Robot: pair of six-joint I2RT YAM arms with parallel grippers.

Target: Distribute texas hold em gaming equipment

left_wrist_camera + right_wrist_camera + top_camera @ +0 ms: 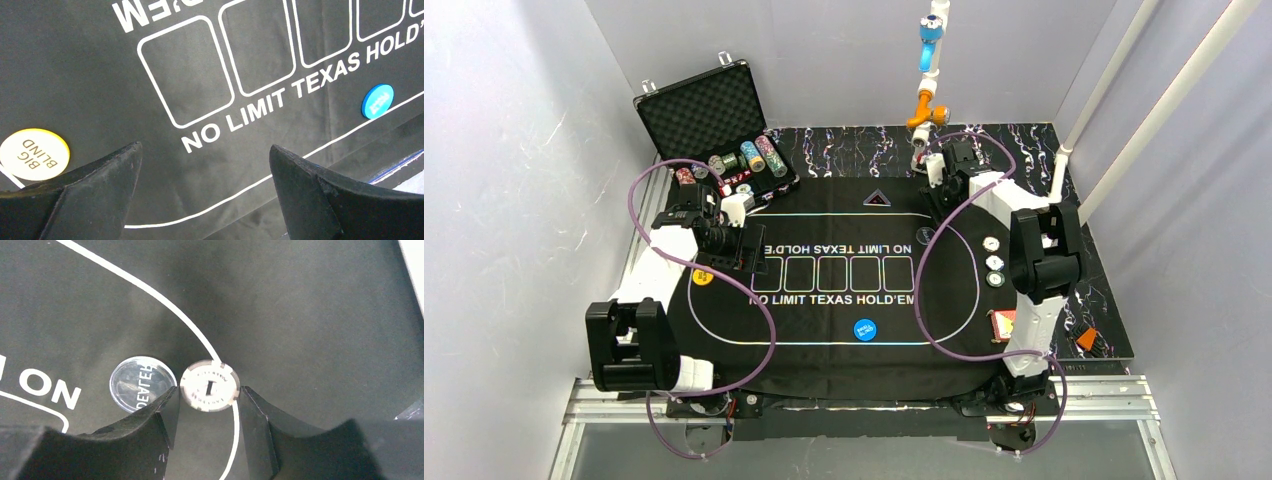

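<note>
My right gripper [209, 390] is shut on a white striped poker chip [208, 385], held by its edges just over the mat's white line, beside the clear "DEALER" button [142, 384]. From above, this gripper [932, 200] is at the mat's far right, near the dealer button [924, 237]. My left gripper [204, 147] is open and empty above the mat, to the right of the yellow "BIG BLIND" button [34, 154]. From above, it [749, 255] hangs over the mat's left end. A blue button [864, 328] lies near the front. Three white chips [995, 262] sit at the right. A red-backed deck [1002, 322] lies by the right arm.
The open black foam-lined case [709, 105] stands at the back left with stacks of chips [759, 155] in it. The black mat [824, 340] covers the table's middle. A small orange piece [1086, 340] lies at the right. Purple cables loop over both arms.
</note>
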